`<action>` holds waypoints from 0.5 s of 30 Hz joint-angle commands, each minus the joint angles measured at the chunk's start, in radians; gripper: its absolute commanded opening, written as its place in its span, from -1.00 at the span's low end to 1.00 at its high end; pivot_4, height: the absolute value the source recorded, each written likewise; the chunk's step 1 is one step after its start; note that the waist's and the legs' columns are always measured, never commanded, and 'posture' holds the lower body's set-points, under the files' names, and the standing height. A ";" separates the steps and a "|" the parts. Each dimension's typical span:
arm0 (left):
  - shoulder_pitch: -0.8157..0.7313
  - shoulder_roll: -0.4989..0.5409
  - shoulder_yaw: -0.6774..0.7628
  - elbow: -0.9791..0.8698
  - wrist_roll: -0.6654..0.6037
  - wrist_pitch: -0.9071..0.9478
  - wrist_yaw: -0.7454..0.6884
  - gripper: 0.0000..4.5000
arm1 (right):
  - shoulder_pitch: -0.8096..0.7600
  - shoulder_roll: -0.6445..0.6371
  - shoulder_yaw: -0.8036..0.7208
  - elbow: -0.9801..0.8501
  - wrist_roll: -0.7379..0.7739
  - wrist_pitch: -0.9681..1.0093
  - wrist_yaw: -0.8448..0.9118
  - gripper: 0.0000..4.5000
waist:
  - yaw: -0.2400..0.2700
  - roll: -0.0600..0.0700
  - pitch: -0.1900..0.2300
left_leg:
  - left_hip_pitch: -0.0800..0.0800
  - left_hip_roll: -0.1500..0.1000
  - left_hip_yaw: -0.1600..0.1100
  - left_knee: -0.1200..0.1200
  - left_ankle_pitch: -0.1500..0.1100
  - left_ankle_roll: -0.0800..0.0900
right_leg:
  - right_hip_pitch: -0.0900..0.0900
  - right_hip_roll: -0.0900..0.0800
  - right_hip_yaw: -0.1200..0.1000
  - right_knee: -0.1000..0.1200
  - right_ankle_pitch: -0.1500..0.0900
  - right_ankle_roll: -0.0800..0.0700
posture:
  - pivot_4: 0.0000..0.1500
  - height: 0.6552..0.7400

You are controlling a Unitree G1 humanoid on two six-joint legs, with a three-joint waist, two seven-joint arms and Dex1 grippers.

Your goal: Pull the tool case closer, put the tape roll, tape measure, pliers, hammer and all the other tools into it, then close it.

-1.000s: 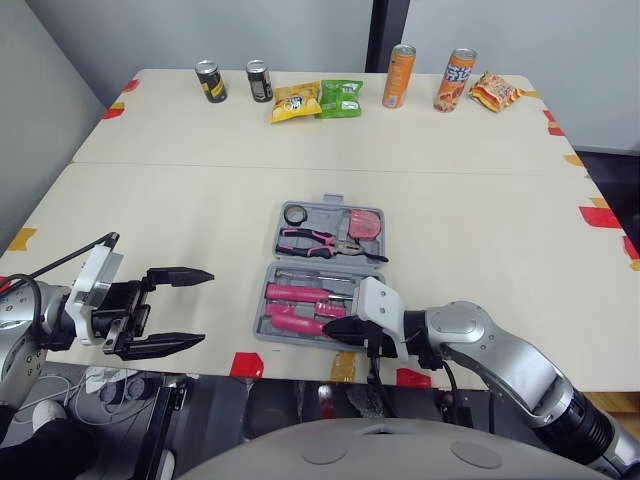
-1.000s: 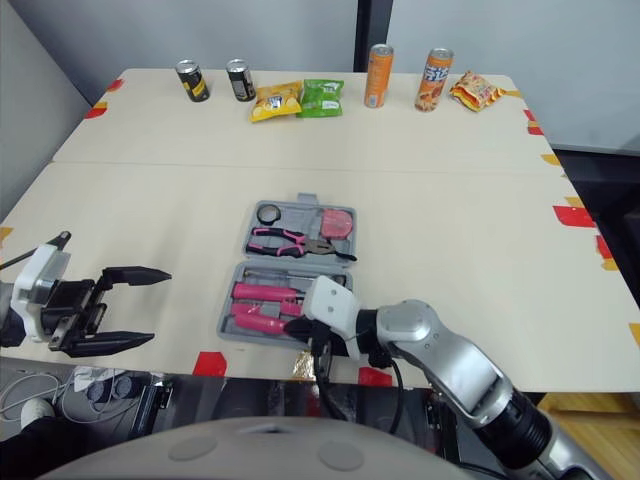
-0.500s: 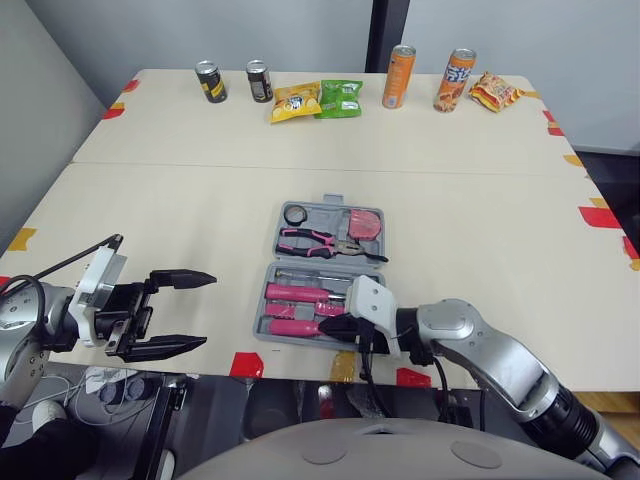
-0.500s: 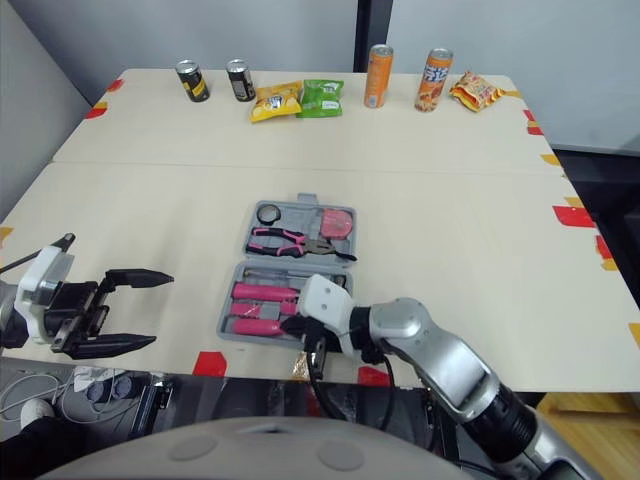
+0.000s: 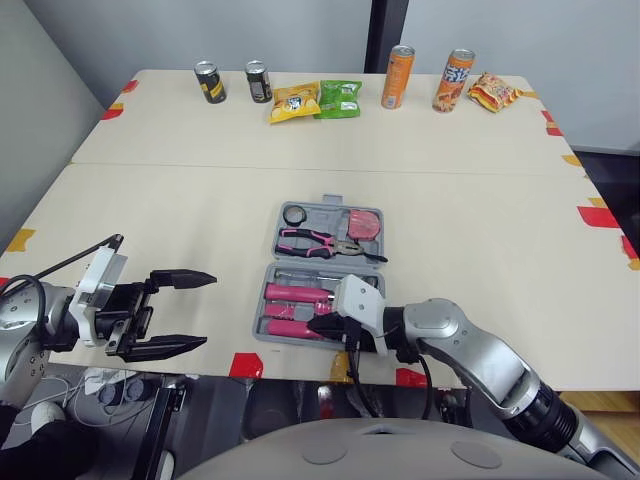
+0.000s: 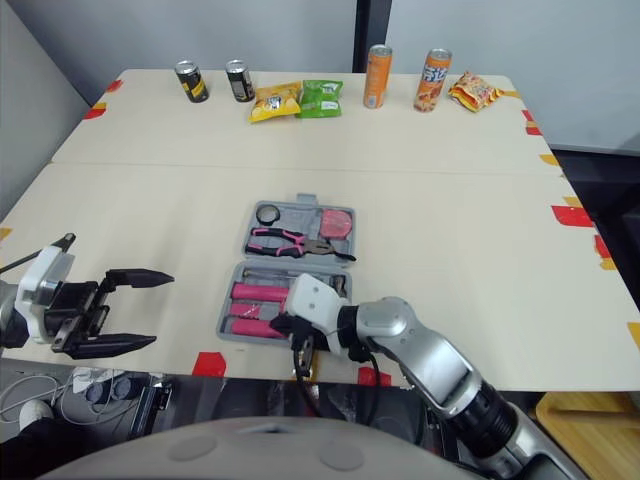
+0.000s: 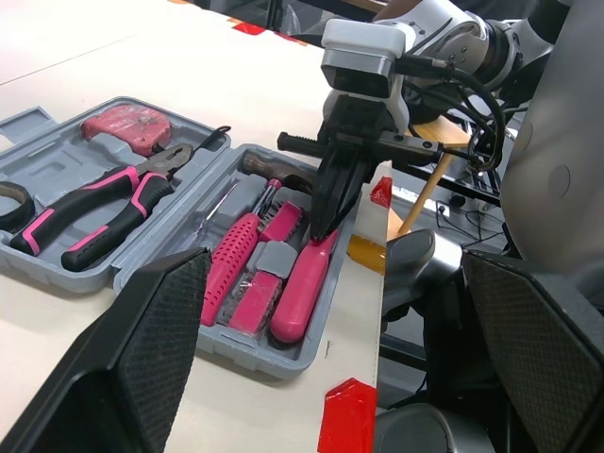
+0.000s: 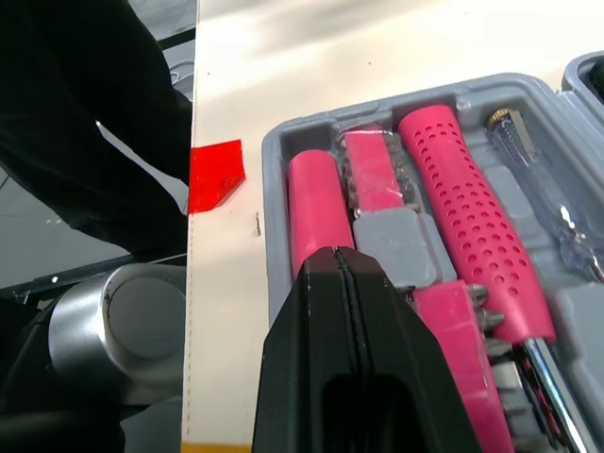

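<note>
The grey tool case (image 5: 300, 262) lies open near the table's front edge. Its far half holds a black tape roll (image 5: 295, 214), pink-handled pliers (image 5: 310, 240) and a red tape measure (image 5: 364, 224). The near half holds a pink-handled hammer (image 5: 295, 293) and other pink tools (image 8: 462, 217). My right gripper (image 5: 322, 325) is shut with nothing between its fingers, its tip low over the pink handles (image 7: 297, 283) at the case's near edge. My left gripper (image 5: 208, 309) is open over the table's front edge, well left of the case.
Several drink cans (image 5: 398, 76) and snack packs (image 5: 296, 102) line the far edge of the table. Red tape marks (image 5: 246, 365) sit along the front edge beside the case, others at the table's sides. Bare tabletop lies left and right of the case.
My right gripper has slid left along the case's near half, staying shut. The pink handle at the case's near edge has shifted to lie straight along it; the left gripper and the other tools have not moved.
</note>
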 commanded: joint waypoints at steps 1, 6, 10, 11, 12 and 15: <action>-0.002 0.006 0.008 -0.015 -0.012 -0.003 -0.043 1.00 | 0.005 0.012 0.032 0.040 -0.033 0.002 -0.012 -0.98 | -0.002 0.000 0.000 | 0.000 0.000 0.000 0.000 0.000 0.000 | 0.000 0.000 0.000 0.000 0.000 0.000 | 1.00 1.00; 0.000 0.004 0.011 -0.022 -0.011 0.001 -0.043 1.00 | 0.013 0.031 0.046 0.061 -0.056 -0.019 -0.023 -0.98 | -0.006 0.000 0.000 | 0.000 0.000 0.000 0.000 0.000 0.000 | 0.000 0.000 0.000 0.000 0.000 0.000 | 1.00 1.00; 0.002 0.002 0.014 -0.027 -0.011 0.005 -0.043 1.00 | 0.020 0.047 0.051 0.072 -0.069 -0.033 -0.032 -0.98 | -0.006 0.000 0.000 | 0.000 0.000 0.000 0.000 0.000 0.000 | 0.000 0.000 0.000 0.000 0.000 0.000 | 1.00 1.00; 0.002 0.002 0.014 -0.028 -0.010 0.006 -0.043 1.00 | 0.022 0.053 0.052 0.076 -0.071 -0.039 -0.036 -0.98 | -0.006 0.000 0.000 | 0.000 0.000 0.000 0.000 0.000 0.000 | 0.000 0.000 0.000 0.000 0.000 0.000 | 1.00 1.00; 0.001 0.001 0.013 -0.029 -0.010 0.007 -0.043 1.00 | 0.024 0.058 0.052 0.081 -0.074 -0.045 -0.038 -0.98 | -0.006 0.000 0.000 | 0.000 0.000 0.000 0.000 0.000 0.000 | 0.000 0.000 0.000 0.000 0.000 0.000 | 1.00 1.00; 0.001 0.001 0.015 -0.032 -0.011 0.011 -0.043 1.00 | 0.030 0.073 0.063 0.097 -0.088 -0.078 -0.046 -0.98 | -0.006 0.000 0.000 | 0.000 0.000 0.000 0.000 0.000 0.000 | 0.000 0.000 0.000 0.000 0.000 0.000 | 1.00 1.00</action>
